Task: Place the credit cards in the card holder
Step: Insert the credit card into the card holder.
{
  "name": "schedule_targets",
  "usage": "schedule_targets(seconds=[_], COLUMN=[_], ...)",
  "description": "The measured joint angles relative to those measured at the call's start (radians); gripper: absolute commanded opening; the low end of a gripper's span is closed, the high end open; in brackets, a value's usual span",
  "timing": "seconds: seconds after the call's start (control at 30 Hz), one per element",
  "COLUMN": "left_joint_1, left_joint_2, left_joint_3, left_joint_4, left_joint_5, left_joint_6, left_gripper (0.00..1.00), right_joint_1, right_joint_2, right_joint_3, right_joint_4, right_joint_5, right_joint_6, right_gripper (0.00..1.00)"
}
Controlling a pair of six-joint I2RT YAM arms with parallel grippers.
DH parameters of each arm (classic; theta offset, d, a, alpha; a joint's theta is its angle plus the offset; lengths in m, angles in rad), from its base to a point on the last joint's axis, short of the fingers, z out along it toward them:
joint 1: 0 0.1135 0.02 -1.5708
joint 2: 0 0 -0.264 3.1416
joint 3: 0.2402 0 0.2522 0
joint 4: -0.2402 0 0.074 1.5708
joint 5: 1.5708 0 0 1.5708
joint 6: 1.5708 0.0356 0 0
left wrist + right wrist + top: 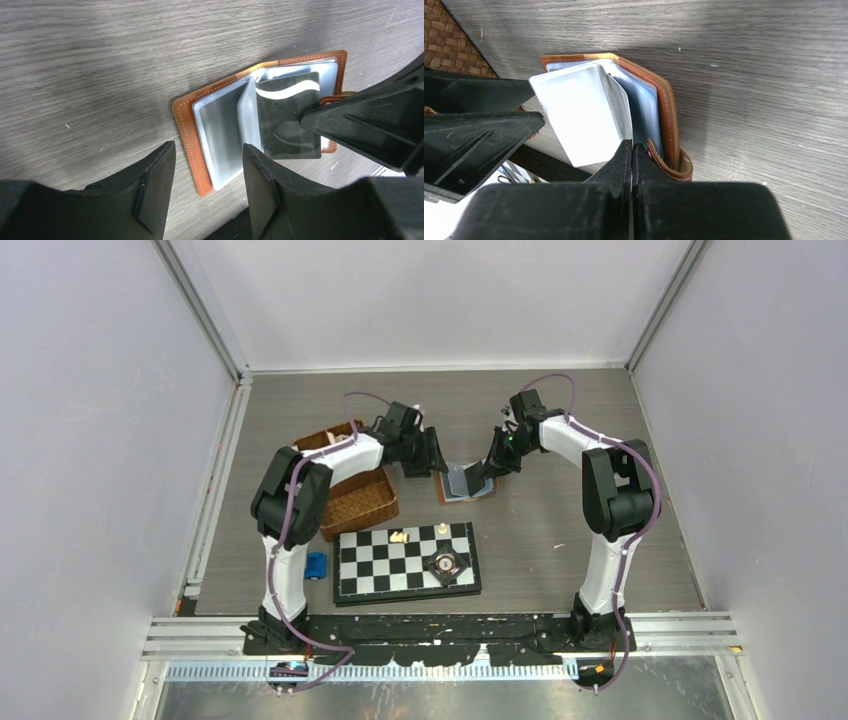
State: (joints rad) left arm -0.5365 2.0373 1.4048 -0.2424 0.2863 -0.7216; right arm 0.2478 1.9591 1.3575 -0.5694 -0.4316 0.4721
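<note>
So the card holder (462, 486) is lying open on the table (600, 440), roughly 12 o'clock from the chessboard (405, 562), with the wicker basket (355, 498) at its 9 o'clock. The right gripper (631, 150) has its fingers pinched together on the edge of one of the holder's clear sleeves, holding it up at a slant. The left gripper (207, 155) sits at the holder's 10 o'clock, fingers apart with nothing gripped, over a leather corner.
</note>
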Motion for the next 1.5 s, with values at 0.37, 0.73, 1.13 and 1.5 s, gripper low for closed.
schedule_targets(seconds=[0.37,0.73,1.13,1.5], left_joint_1=[-0.013,-0.031,-0.039,-0.040], left_joint_2=[-0.087,0.002,0.054,0.053], left_joint_3=[-0.022,0.058,0.099,0.106], left_joint_4=[0.025,-0.083,-0.188,-0.195], left_joint_5=[-0.033,-0.053,-0.103,-0.109], left_joint_6=[-0.002,0.043,0.109,0.137], left_gripper=[0.55,0.43,0.32,0.40], right_joint_1=[0.000,0.002,0.006,0.006], right_joint_2=[0.000,-0.003,-0.064,-0.114], right_joint_3=[0.000,-0.017,-0.075,-0.126], right_joint_4=[0.000,0.020,0.042,0.063], right_joint_5=[0.000,-0.010,-0.015,-0.013], right_joint_6=[0.000,0.000,0.001,0.016], right_gripper=[0.00,0.00,0.01,0.01])
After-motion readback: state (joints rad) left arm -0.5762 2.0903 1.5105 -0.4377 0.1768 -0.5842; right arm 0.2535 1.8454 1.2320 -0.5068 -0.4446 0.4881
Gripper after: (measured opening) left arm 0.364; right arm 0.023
